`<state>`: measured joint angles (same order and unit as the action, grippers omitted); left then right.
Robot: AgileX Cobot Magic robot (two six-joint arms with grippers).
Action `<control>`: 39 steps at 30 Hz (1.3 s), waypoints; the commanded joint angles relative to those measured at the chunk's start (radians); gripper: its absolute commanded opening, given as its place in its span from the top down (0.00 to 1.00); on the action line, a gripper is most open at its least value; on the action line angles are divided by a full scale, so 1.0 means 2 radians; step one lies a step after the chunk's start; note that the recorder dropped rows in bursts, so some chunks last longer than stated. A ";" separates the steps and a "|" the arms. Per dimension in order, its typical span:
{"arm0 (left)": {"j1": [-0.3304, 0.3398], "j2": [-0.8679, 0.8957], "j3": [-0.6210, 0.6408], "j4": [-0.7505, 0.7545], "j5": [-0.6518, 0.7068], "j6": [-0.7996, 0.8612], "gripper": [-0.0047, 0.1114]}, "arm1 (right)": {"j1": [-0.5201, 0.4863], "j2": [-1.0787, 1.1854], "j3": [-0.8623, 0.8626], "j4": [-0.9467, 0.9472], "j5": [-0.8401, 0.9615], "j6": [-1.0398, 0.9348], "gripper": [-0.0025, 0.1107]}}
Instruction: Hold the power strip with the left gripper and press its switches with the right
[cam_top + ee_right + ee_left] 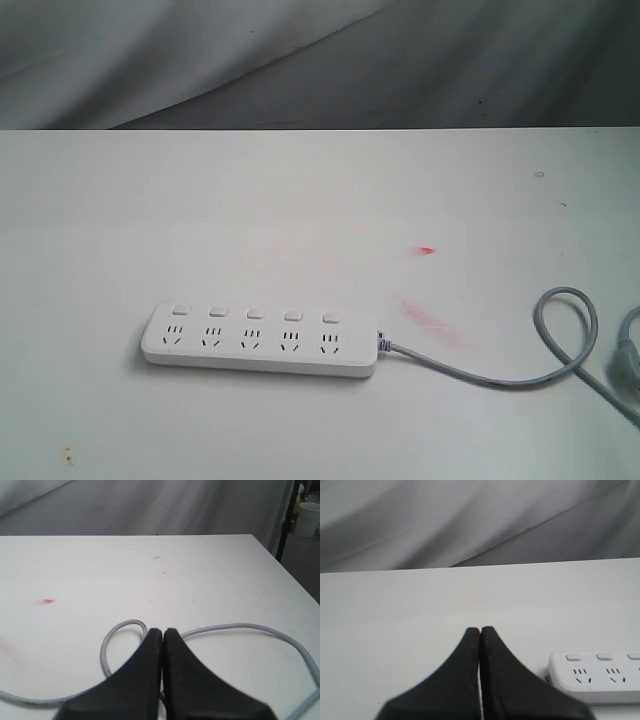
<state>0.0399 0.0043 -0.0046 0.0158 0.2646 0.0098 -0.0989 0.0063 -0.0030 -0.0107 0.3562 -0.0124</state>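
two grippers have their jaws pressed flat together, with nothing between them. the left gripper hangs over the bare white table, with one rounded end of the power strip near it and not touching. the right gripper hangs over the grey cord, which lies in loops on the table around its tips; whether it touches the cord i cannot tell. in the exterior view the power strip lies flat toward the front of the table, sockets up, its long side across the view. five switches sit in a row along its farther edge, one behind each socket. the cord leaves the strip's right end and curls into a loop near the right edge. a faint pink smear lies just past that end, and a small red mark farther back. beyond the table's far edge hangs a grey cloth.
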 commanded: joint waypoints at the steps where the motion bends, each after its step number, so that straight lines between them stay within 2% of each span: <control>1: 0.001 -0.002 0.002 0.000 0.001 0.000 0.96 | -0.002 -0.003 0.002 -0.006 -0.007 -0.001 0.98; 12: 0.001 -0.002 0.002 0.000 0.001 -0.001 0.96 | -0.002 -0.003 0.002 -0.006 -0.007 -0.001 0.98; 15: 0.001 -0.002 0.002 0.003 0.001 0.021 0.96 | -0.002 -0.003 0.002 -0.006 -0.007 -0.001 0.98; 18: 0.001 -0.002 0.002 -0.018 -0.002 0.056 0.96 | -0.002 -0.003 0.002 -0.006 -0.007 -0.001 0.98; 23: 0.001 -0.002 0.000 -0.070 -0.006 0.062 0.96 | -0.002 -0.003 0.002 -0.006 -0.007 -0.001 0.98; 29: 0.005 0.038 -0.057 -0.125 -0.011 0.082 0.96 | -0.002 -0.003 0.002 -0.006 -0.007 -0.001 0.98; 39: 0.005 0.265 -0.222 -0.203 -0.014 0.297 0.96 | -0.002 -0.003 0.002 -0.006 -0.007 -0.001 0.98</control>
<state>0.0461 0.4262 -0.3725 -0.3371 0.2527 0.4755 -0.0989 0.0063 -0.0030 -0.0107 0.3562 -0.0124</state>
